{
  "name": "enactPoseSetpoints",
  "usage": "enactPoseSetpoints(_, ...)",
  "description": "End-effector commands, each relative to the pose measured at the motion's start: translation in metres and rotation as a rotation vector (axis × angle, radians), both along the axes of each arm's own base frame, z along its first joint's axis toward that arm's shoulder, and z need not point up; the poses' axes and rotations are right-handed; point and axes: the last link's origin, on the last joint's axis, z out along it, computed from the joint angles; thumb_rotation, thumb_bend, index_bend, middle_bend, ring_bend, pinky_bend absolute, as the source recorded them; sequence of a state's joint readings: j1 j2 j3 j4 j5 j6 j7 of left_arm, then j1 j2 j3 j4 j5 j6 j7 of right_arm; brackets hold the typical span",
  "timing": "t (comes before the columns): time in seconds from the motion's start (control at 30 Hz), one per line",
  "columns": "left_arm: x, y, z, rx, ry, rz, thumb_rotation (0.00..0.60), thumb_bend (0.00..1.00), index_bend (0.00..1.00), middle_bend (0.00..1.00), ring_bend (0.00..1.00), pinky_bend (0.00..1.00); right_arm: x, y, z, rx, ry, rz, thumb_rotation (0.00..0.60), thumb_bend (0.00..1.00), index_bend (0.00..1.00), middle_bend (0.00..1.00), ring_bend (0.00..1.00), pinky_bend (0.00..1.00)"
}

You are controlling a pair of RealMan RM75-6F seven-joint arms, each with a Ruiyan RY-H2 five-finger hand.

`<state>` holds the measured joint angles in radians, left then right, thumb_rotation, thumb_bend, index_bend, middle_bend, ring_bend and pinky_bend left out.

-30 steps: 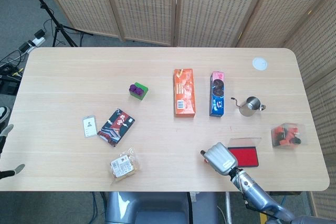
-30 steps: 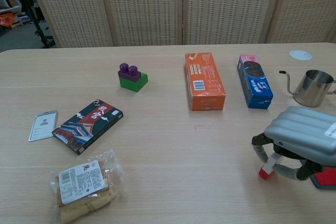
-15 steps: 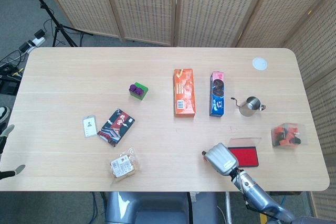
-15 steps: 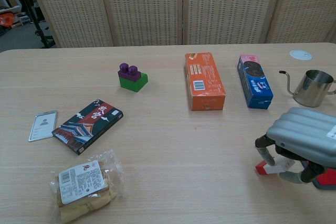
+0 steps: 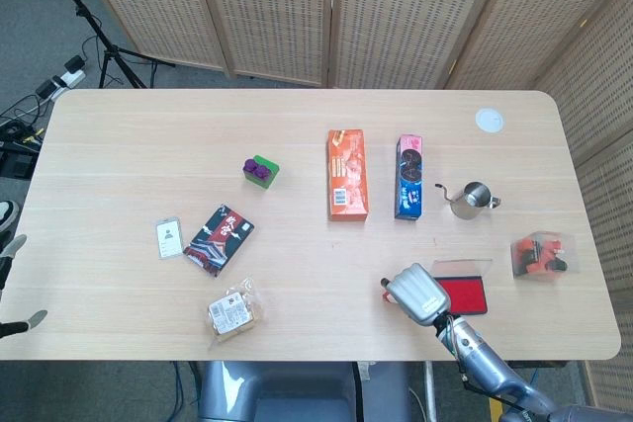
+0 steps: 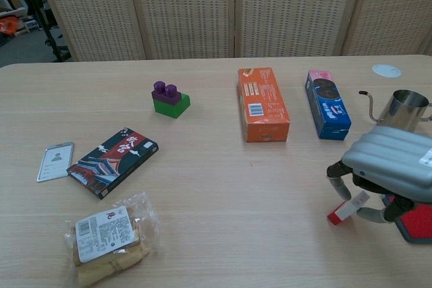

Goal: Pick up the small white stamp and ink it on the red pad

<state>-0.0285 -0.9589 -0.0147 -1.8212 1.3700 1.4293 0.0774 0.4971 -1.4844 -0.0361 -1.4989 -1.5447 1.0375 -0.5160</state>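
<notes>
right hand (image 6: 393,166), ribbed silver-grey back, dark fingers, possibly a white label

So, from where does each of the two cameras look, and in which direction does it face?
Head view: sits high above the near edge, facing steeply down on the whole table; the right hand and its forearm show at the bottom.
Chest view: sits low at the near edge, facing forward across the table toward the screens; only the right hand shows, its fingers around the stamp.
Both share: the right hand, orange box, red pad.
</notes>
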Motion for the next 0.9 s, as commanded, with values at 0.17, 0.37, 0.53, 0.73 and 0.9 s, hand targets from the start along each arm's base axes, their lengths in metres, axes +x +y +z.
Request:
enactPoseSetpoints(0.17, 0.0, 0.0, 0.0, -0.002, 0.0, 0.0, 0.6, 0.0, 0.0, 0.0, 0.0, 0.0, 0.002, -0.001, -0.001, -0.003, -0.006, 0.001, 0.6, 0.31, 0.53, 0.92, 0.98, 1.0)
enactPoseSetpoints(0.37, 0.0, 0.0, 0.0, -0.002, -0.002, 0.0, 0.6, 0.0, 0.0, 0.0, 0.0, 0.0, 0.005, -0.003, -0.001, -0.009, -0.018, 0.001, 0.6, 0.31, 0.53, 0.92, 0.98, 1.0)
enactPoseSetpoints(0.53, 0.0, 0.0, 0.0, -0.001, -0.004, 0.001, 0.6, 0.0, 0.0, 0.0, 0.0, 0.0, 0.009, -0.004, 0.0, -0.016, -0.041, -0.001, 0.6, 0.31, 0.53, 0.92, 0.98, 1.0)
enactPoseSetpoints(0.73, 0.0, -0.001, 0.0, -0.002, -0.004, -0.001, 0.6, 0.0, 0.0, 0.0, 0.0, 0.0, 0.017, -0.004, 0.002, -0.028, -0.057, 0.022, 0.6, 0.32, 0.53, 0.91, 0.98, 1.0)
enactPoseSetpoints(0.9, 0.0, -0.001, 0.001, 0.001, -0.007, 0.001, 0.6, 0.0, 0.0, 0.0, 0.0, 0.0, 0.032, 0.0, 0.022, -0.057, -0.118, 0.058, 0.6, 0.31, 0.53, 0.88, 0.97, 1.0)
